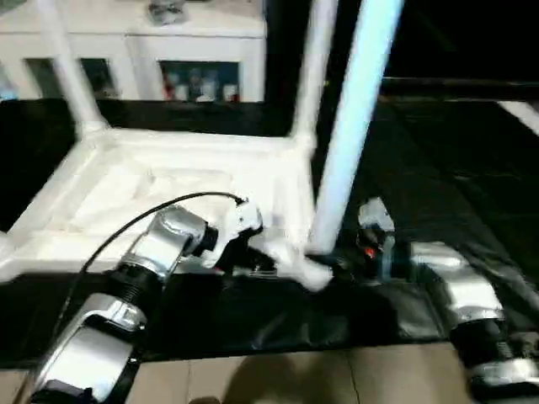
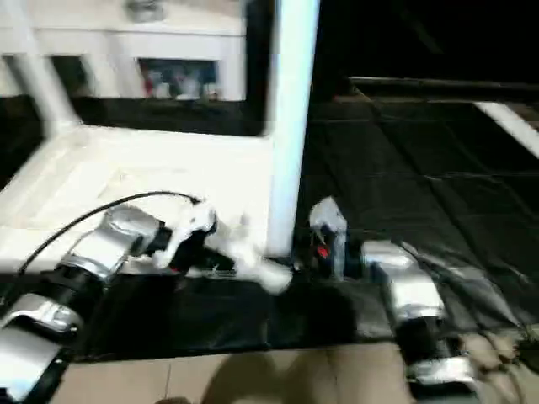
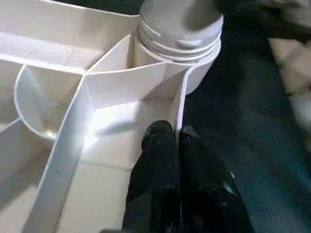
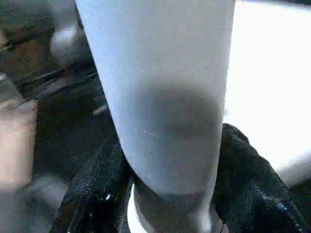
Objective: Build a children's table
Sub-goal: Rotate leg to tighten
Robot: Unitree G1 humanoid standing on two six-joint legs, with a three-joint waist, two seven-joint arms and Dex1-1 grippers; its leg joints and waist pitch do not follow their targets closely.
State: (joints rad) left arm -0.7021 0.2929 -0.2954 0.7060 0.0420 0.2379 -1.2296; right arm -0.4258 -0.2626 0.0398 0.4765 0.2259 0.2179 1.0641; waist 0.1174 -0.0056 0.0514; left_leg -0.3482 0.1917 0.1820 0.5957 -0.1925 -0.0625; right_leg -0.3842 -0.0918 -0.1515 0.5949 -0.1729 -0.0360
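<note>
left eye view: black mat under table top, white cabinet behind.

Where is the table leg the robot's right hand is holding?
The leg stands upright at the near right corner of the upturned table top, gripped low by the right hand.

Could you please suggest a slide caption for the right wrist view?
Right hand gripping a white table leg just above its threaded base, black fingers on either side.
</note>
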